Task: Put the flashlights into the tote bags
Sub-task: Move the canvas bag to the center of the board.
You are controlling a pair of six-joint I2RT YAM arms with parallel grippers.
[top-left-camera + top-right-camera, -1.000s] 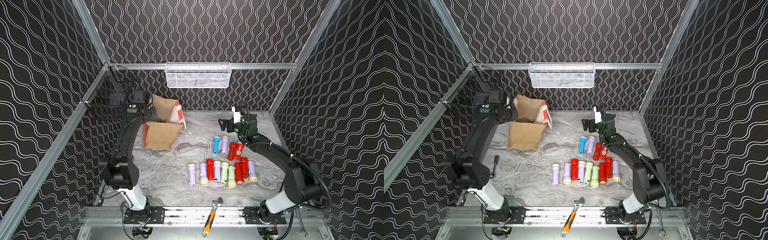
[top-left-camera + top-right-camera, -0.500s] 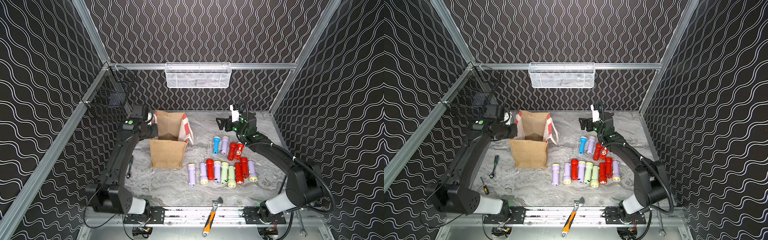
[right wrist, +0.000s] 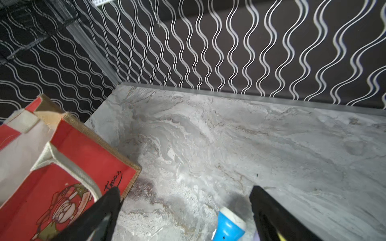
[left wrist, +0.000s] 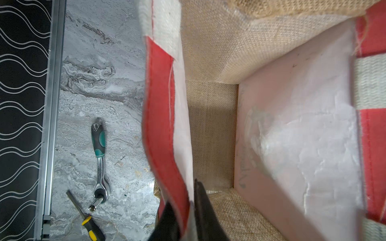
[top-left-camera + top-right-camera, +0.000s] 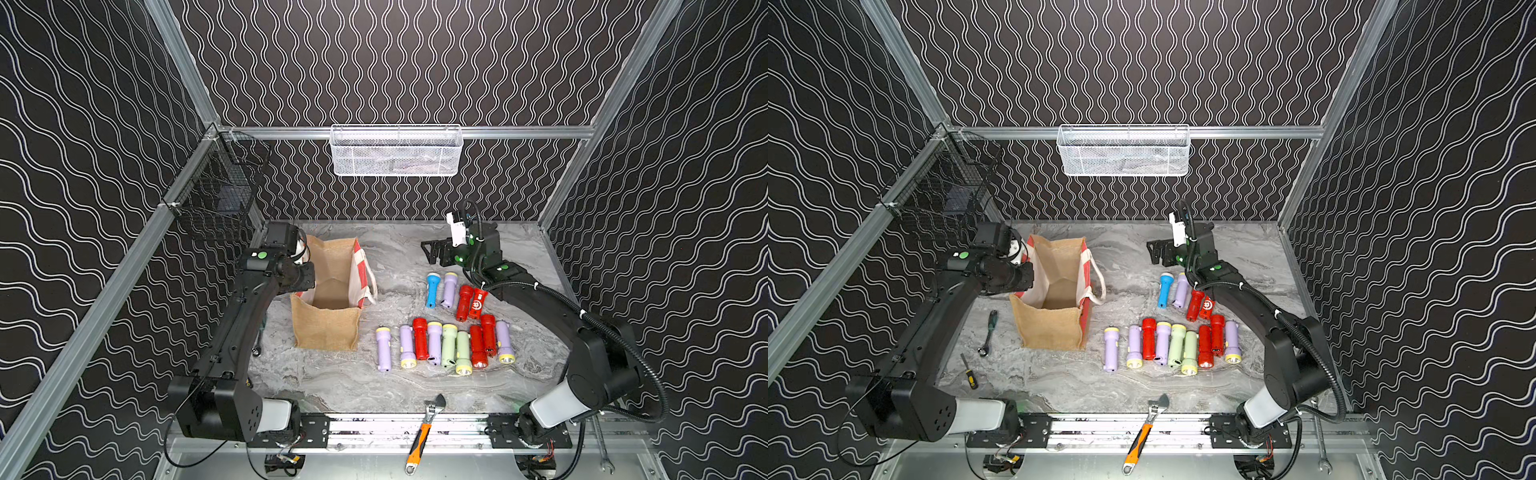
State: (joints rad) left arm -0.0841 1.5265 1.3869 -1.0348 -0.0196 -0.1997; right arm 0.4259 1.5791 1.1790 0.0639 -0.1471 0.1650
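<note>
On the table (image 5: 353, 386), the tote bag (image 5: 326, 328) is standing open toward the left edge. The flashlights (image 5: 449, 345) are lying in rows toward the right edge. We are pinching the bag's rim with the narrow fingers of our left gripper (image 4: 181, 192). Our right gripper (image 3: 184, 188) is hanging wide open.

Both top views: stereo pair set high over front edge, facing back wall (image 5: 395, 75) (image 5: 1125, 75), pitched steeply down; far enough to take in whole counter (image 5: 332, 386) (image 5: 1059, 386); fields nearly identical. Left wrist view: very near, looking down into mouth of tote bag (image 4: 211, 133), left end effector (image 4: 181, 192) in foreground, strip of counter alongside. Right wrist view: low over counter, facing back wall past right end effector (image 3: 183, 188); shares tote bag with left wrist view, blue flashlight (image 3: 229, 226) with top views.
</note>
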